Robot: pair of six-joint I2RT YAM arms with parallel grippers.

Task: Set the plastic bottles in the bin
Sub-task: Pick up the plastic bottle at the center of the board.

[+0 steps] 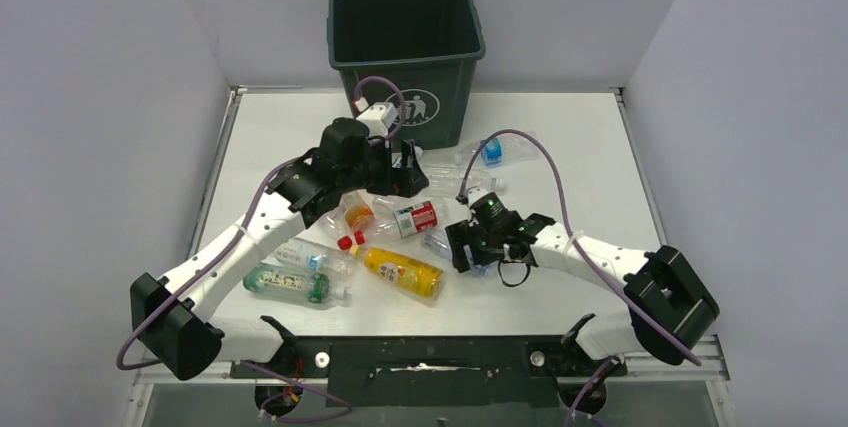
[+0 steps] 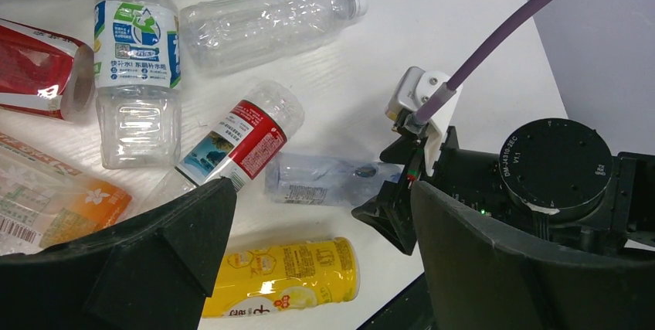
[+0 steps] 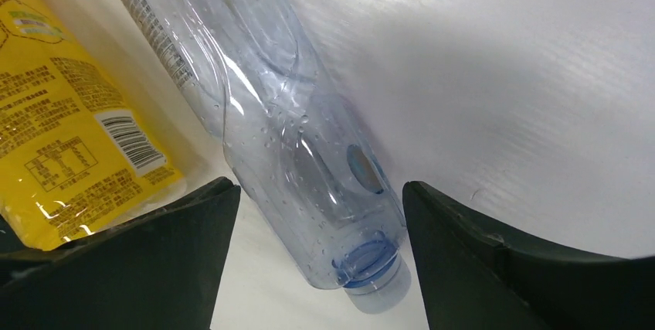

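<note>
Black fingers of my right pincer [image 3: 318, 191] fill the bottom of the right wrist view. One sits on each side of a clear unlabelled bottle [image 3: 293, 129] lying on the white tabletop [image 3: 502, 75], set across its width so that closing would take it by the body. They are all but against its walls; whether they pinch it I cannot tell. It is ribbed and beaded with droplets, mouth toward the camera, with a yellow-labelled bottle [image 3: 54, 113] just beside it.

From the left wrist, my left pincer [image 2: 320, 199] hangs open and empty above a red-labelled bottle [image 2: 239, 141] — ready, I judge, for its own pick.

From above, the plastic bottles [image 1: 390, 247] lie scattered between my arms — the dark green bin [image 1: 440, 77] stands at the far edge.
</note>
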